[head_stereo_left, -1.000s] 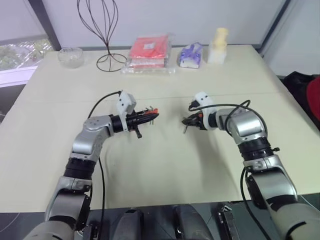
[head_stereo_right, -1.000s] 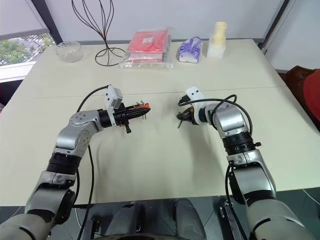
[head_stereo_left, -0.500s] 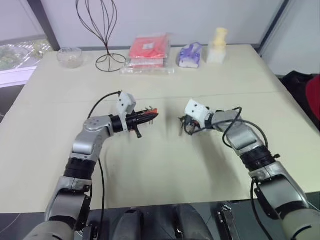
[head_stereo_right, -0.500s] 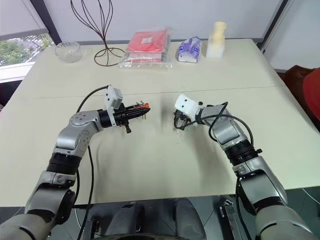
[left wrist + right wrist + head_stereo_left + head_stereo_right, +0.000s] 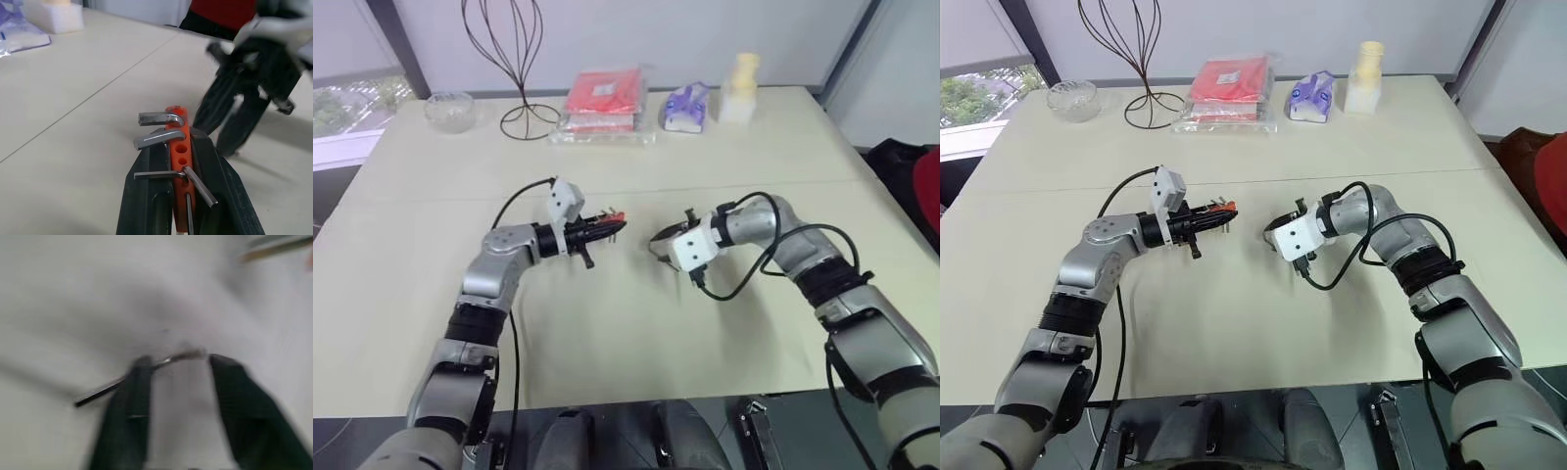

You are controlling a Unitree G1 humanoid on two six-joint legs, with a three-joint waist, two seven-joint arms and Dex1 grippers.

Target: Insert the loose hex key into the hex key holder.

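Left wrist view: left pincer (image 5: 182,183) clamps the hex key holder (image 5: 178,147); right pincer (image 5: 178,396), fingers apart, straddles the loose hex key (image 5: 122,382), uninserted.

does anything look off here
Yes: the right end effector is open, with the hex key askew across the gap, held between both fingertips. It may be slipping loose. The holder looks fine.
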